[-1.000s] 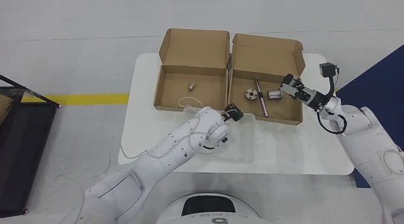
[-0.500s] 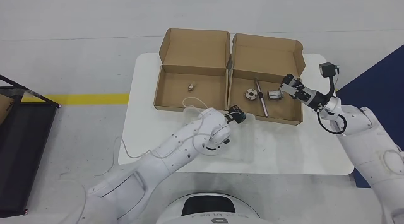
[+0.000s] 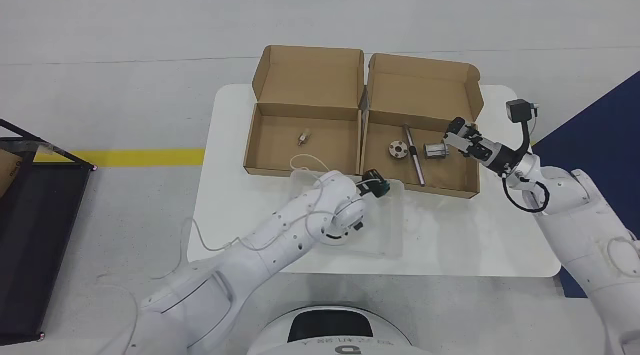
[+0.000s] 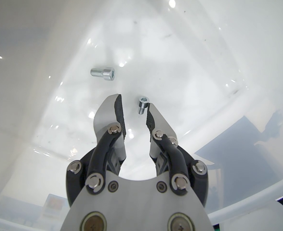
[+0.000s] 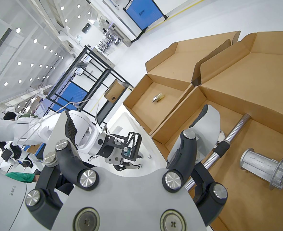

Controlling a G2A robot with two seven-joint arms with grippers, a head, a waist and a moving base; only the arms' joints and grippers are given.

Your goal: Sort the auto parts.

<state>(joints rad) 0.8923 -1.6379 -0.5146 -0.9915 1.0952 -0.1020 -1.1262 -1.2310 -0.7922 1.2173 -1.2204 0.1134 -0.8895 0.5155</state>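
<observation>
Blue panels point(image 5: 143, 13) bear white print. Over the glossy white worktop point(image 3: 480, 235), left jaws stand slightly apart around a small silver bolt point(image 4: 142, 105); right jaws gape wide.

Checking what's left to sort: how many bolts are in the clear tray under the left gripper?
2. One bolt sits between the left gripper's open fingertips; the other bolt lies on its side farther in the clear tray. The gripper may hide more.
</observation>
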